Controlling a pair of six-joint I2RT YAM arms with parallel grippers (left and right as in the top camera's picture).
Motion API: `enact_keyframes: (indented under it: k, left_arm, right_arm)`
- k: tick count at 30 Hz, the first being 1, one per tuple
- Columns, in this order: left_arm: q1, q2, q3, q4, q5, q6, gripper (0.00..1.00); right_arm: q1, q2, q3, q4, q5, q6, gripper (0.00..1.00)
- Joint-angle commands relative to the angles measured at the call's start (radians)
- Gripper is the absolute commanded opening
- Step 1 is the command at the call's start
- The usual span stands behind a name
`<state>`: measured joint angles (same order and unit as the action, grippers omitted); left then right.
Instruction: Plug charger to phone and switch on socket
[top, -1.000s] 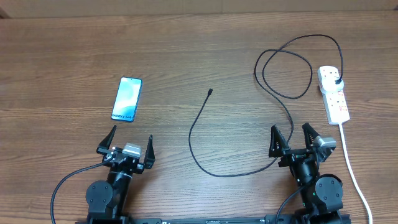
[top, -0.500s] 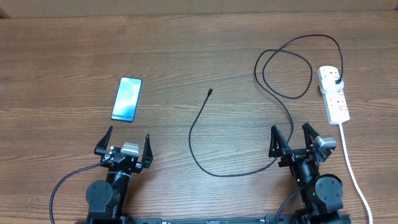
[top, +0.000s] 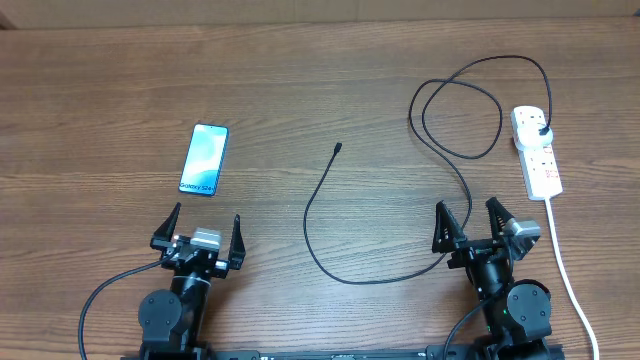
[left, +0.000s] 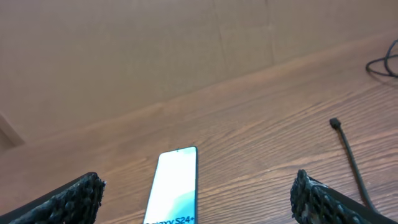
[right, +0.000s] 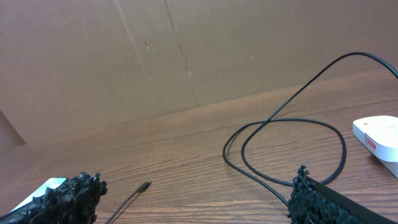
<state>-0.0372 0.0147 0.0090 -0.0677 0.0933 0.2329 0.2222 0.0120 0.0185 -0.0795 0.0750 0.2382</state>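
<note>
Both arms sit folded low at the near edge of the wooden table (top: 100, 80), wrists level and fingers pointing away across it. The left gripper (top: 206, 213) is spread wide and holds nothing; the right gripper (top: 465, 204) is likewise wide open and empty. The phone (top: 204, 159) lies flat, screen up, straight ahead of the left gripper and apart from it. Its long axis runs away from the gripper with a slight lean to the right, and the lettered end is nearest the fingers. The charger (top: 312, 200) lies loose on the table. Its connector tip (top: 339, 149) rests ahead and to the right of the left gripper, pointing away from the robot. From there the cable curves back toward the robot, sweeps across to pass beneath the right gripper's left finger, then coils in a loop ahead of it and arches over to the plug (top: 541, 133). The plug sits in the far end of the socket (top: 537, 150). The socket lies ahead and to the right of the right gripper, its long axis running away from it, and its white cord (top: 562, 250) trails back past the gripper's right side. Compared with a second ago, the left gripper has shifted slightly to its left and sits more level. The right arm, phone, charger and socket are unchanged.
</note>
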Motion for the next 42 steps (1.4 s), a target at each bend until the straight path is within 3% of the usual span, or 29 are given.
enact_keyframes:
  k: [1,7,21,31,42]
  left_arm:
    - [0.005,-0.009,-0.004,0.0,0.019,-0.085,1.0]
    - [0.005,-0.009,0.0,0.008,0.142,-0.084,1.0]
    - [0.005,-0.009,0.026,0.034,0.144,-0.126,1.0]
    - [0.005,-0.009,0.188,-0.117,0.144,-0.194,1.0]
    - [0.005,0.01,0.287,-0.12,0.145,-0.215,1.0]
  right_arm:
    - [-0.002,-0.009,-0.011,0.003,-0.002,-0.004,1.0]
    - [-0.002,-0.009,-0.011,0.003,-0.002,-0.004,1.0]
    - [-0.002,-0.009,-0.011,0.003,-0.002,-0.004,1.0]
    - [-0.002,-0.009,-0.011,0.003,-0.002,-0.004,1.0]
    - [-0.002,-0.009,-0.011,0.003,-0.002,-0.004,1.0]
